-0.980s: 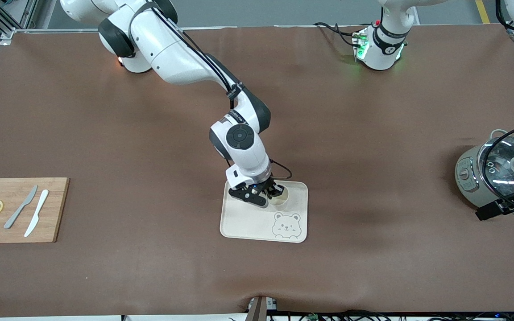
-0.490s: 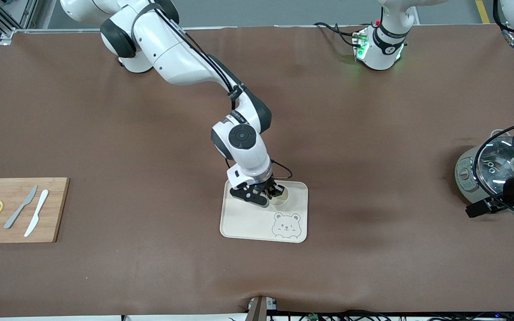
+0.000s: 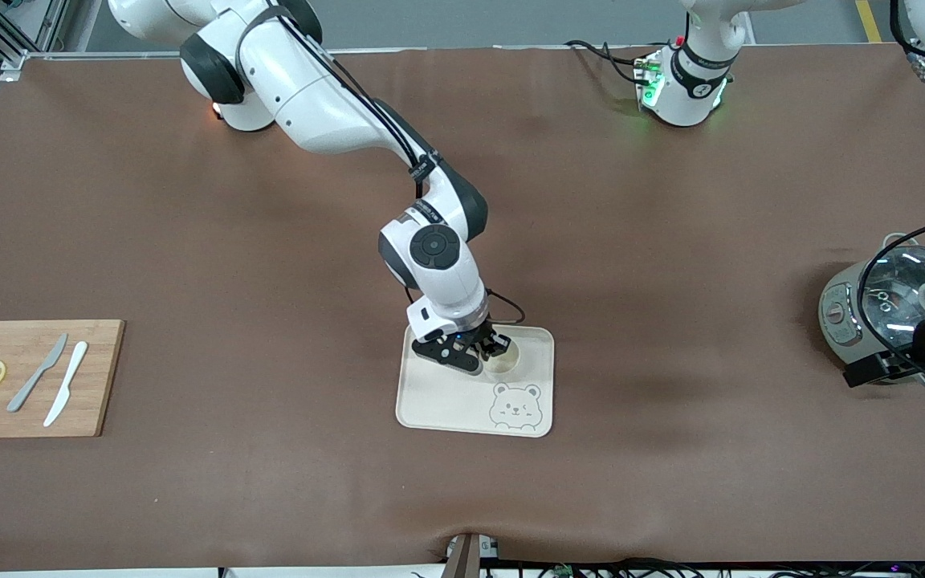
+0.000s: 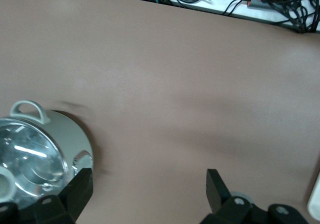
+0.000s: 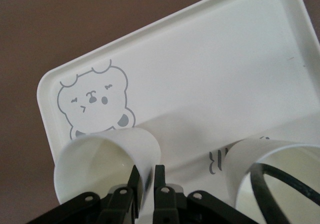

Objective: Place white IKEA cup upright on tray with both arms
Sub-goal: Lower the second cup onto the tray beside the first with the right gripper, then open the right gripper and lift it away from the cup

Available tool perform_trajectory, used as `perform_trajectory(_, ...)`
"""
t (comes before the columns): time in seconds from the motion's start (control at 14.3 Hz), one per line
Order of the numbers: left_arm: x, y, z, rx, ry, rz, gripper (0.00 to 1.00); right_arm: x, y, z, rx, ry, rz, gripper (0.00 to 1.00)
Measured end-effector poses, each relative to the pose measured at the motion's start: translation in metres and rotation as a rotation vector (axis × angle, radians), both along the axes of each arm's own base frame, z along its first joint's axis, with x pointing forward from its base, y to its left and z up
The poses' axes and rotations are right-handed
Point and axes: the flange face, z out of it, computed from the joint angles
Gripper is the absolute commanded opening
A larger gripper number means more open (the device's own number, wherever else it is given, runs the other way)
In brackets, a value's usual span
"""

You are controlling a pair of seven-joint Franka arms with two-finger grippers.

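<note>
The cup (image 3: 503, 360) stands upright on the tray (image 3: 446, 405), its rim pinched by the right hand (image 3: 485, 350). Well apart, the left hand (image 4: 147, 194) hangs open beside the pot (image 3: 872, 309).

Brown table (image 3: 270, 265) bears tray (image 3: 446, 401), board (image 3: 29, 377), seemingly cooker (image 3: 872, 313).

You can't make out any readable text here: the tray (image 5: 210, 69) shows only a grey bear drawing, with a few unreadable letter strokes beside the cups at the frame's bottom.
</note>
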Motion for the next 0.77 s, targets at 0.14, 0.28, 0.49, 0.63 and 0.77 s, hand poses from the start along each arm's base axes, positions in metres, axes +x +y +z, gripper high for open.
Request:
perform_trajectory(0.14,-0.002,0.021,0.002,-0.010,0.003,-0.008,1.00,0.001,-0.001,0.001,0.000,-0.003,-0.002,1.00)
perform_trajectory(0.28,-0.004,0.027,0.003,-0.014,0.003,-0.010,1.00,0.003,-0.002,0.003,0.003,-0.008,-0.006,1.00)
perform_trajectory(0.49,-0.004,0.025,0.003,-0.015,0.004,-0.013,1.00,0.007,-0.001,0.019,0.011,-0.016,-0.010,1.00)
perform_trajectory(0.63,-0.005,0.035,0.003,-0.015,0.004,0.000,1.00,0.006,0.000,0.044,0.008,-0.003,-0.020,1.00)
perform_trajectory(0.77,-0.007,0.052,0.004,-0.014,0.004,0.016,1.00,0.002,0.000,0.081,-0.001,0.024,-0.033,1.00)
